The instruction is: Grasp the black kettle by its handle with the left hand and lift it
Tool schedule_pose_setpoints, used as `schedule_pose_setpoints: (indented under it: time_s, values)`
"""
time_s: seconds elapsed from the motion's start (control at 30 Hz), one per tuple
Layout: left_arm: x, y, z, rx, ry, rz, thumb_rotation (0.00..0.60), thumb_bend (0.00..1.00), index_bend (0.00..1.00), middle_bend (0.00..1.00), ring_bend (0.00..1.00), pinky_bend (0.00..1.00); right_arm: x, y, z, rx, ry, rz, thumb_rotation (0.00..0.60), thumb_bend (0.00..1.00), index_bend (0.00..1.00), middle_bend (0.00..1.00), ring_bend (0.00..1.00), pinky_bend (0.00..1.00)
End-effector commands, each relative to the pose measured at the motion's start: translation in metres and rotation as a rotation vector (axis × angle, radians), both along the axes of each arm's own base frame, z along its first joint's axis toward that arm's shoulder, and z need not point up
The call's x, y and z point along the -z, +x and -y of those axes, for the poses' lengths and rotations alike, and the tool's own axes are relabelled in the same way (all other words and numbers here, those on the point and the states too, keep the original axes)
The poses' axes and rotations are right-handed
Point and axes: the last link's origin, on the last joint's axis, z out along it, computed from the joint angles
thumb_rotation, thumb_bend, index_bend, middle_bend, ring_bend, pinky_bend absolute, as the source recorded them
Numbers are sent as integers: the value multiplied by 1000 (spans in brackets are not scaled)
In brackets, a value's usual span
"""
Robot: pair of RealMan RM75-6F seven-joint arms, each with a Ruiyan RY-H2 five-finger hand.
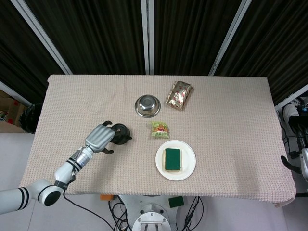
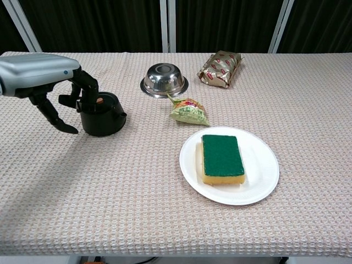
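Note:
The black kettle [image 1: 121,134] [image 2: 102,115] stands upright on the table's left part, spout toward the right. My left hand [image 1: 99,137] [image 2: 46,77] is at its left side, where the handle is, fingers apart. The curled fingertips [image 2: 83,94] reach around the kettle's upper left edge, and the thumb [image 2: 59,124] hangs spread below, off the kettle. I see no firm grip, and the kettle rests on the cloth. The handle is mostly hidden behind the fingers. My right hand shows only at the right edge of the head view.
A steel bowl [image 1: 147,105] [image 2: 163,79] sits behind the kettle, a brown foil packet [image 1: 179,95] further right. A small green snack bag [image 2: 190,111] and a white plate [image 2: 257,183] bearing a green-and-yellow sponge [image 2: 221,158] lie right of the kettle.

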Motion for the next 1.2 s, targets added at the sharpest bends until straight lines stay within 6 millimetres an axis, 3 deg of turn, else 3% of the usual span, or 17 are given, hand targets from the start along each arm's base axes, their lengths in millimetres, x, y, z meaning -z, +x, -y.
schedule_pose_setpoints:
  time_s: [0.03, 0.5, 1.07, 1.2]
  values:
    - [0, -1, 0, -2, -1, 2, 599, 0, 516, 575, 545, 216, 0, 0, 0, 1, 1, 0, 600, 211, 0, 0, 0, 0]
    - [4, -8, 3, -17, -16, 8, 598, 0, 537, 594, 564, 216, 0, 0, 1, 3, 1, 0, 600, 211, 0, 0, 0, 0]
    - [3, -14, 8, -35, -26, -8, 598, 0, 594, 689, 672, 215, 0, 0, 1, 3, 9, 3, 600, 212, 0, 0, 0, 0]
    - [1, -13, 8, -29, -14, -1, 598, 0, 651, 746, 723, 215, 1, 0, 1, 2, 10, 2, 600, 211, 0, 0, 0, 0]
